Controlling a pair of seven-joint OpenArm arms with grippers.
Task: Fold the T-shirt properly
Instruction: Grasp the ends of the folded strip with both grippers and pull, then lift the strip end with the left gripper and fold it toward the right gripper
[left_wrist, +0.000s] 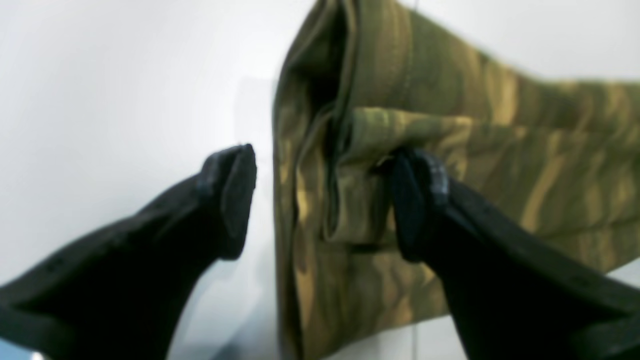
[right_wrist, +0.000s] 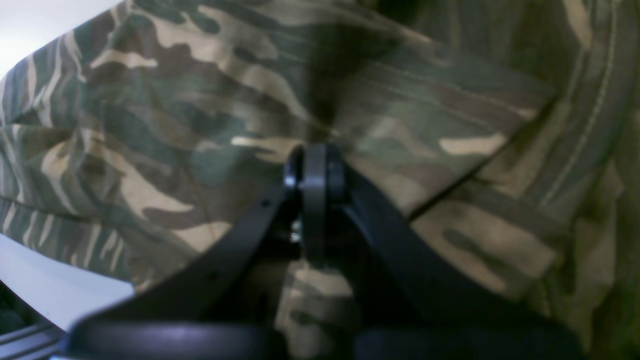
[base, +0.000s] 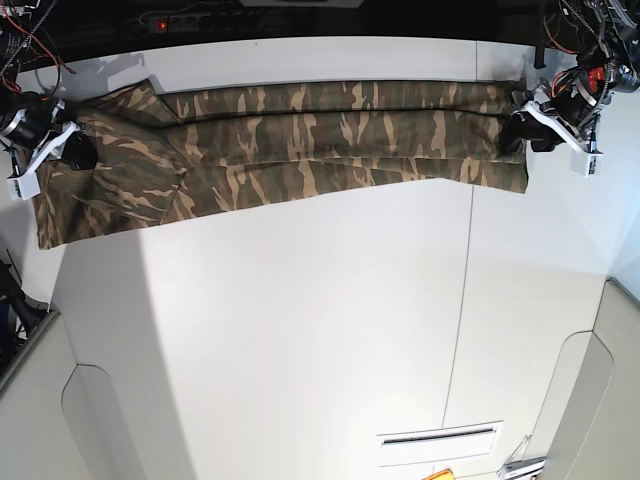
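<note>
White table (T-shirt along far edge); left claw wide, right claw pinched together.

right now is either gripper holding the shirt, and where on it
The left gripper is open at the T-shirt edge, holding nothing. The right gripper is shut; a pinch cannot be told.

The T-shirt lies stretched in a long band across the far side of the table. The right gripper sits on its left end, the left gripper at its right end.
</note>
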